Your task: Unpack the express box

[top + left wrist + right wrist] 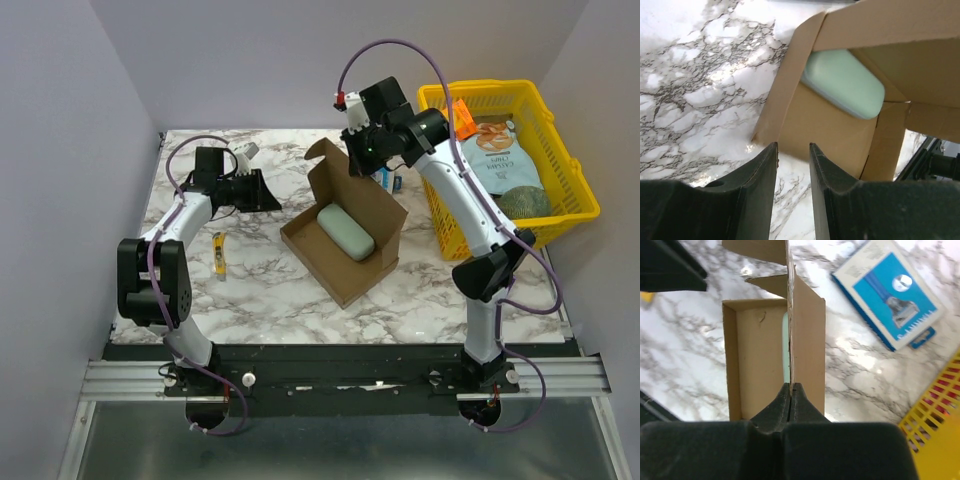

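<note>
The brown express box (pixel 338 272) lies open mid-table, its hinged lid (pixel 368 195) raised upright. A pale green rounded item (pixel 345 232) rests inside it. My right gripper (pixel 358 160) is shut on the lid's top edge; in the right wrist view the fingers (pixel 791 388) pinch the lid (pixel 807 340) seen edge-on. My left gripper (pixel 272 200) hovers just left of the box, open with nothing between its fingers (pixel 792 147). The left wrist view shows the box's near corner (pixel 830 130) and the green item (pixel 845 82) right ahead of it.
A yellow basket (pixel 500 92) at the back right holds a snack bag (pixel 505 150). A blue box with a white label (pixel 887 292) lies between the express box and the basket (pixel 935 440). A yellow utility knife (pixel 219 253) lies on the marble at the left.
</note>
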{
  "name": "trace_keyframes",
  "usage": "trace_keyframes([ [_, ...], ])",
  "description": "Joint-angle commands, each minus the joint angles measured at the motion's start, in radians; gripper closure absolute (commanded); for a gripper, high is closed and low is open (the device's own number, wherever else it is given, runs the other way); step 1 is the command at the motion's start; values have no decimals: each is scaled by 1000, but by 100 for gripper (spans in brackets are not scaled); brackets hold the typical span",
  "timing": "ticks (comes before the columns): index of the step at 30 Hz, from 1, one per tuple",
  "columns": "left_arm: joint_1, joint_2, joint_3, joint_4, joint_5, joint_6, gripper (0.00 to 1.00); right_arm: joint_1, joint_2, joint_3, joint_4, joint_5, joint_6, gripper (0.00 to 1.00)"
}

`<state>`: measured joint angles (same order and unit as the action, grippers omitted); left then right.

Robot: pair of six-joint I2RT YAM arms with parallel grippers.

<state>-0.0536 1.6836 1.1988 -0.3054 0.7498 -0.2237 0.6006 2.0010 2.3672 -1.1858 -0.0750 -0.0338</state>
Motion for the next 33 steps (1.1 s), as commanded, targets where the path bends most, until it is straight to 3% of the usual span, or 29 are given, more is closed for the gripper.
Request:
trace_keyframes([
  [1,-5,-68,35,92,114,23,57,-44,-1,66,3,-270,12,100],
  [5,-5,-148,11,261,146,58,49,-74,19,69,5,-338,-8,100],
  [9,-5,-118,91,154,148,101,46,-82,39,92,17,-397,-35,100],
  [13,-5,-128,68,195,126,80,46,-85,47,81,84,-496,-83,100],
  [19,-11,-146,53,212,126,58,47,-137,96,89,167,-401,20,100],
  [28,-67,-226,-133,74,74,354,55,-226,96,21,161,-444,61,100],
  [33,-208,-171,-148,-1,-7,455,56,-242,122,7,149,-465,66,99],
])
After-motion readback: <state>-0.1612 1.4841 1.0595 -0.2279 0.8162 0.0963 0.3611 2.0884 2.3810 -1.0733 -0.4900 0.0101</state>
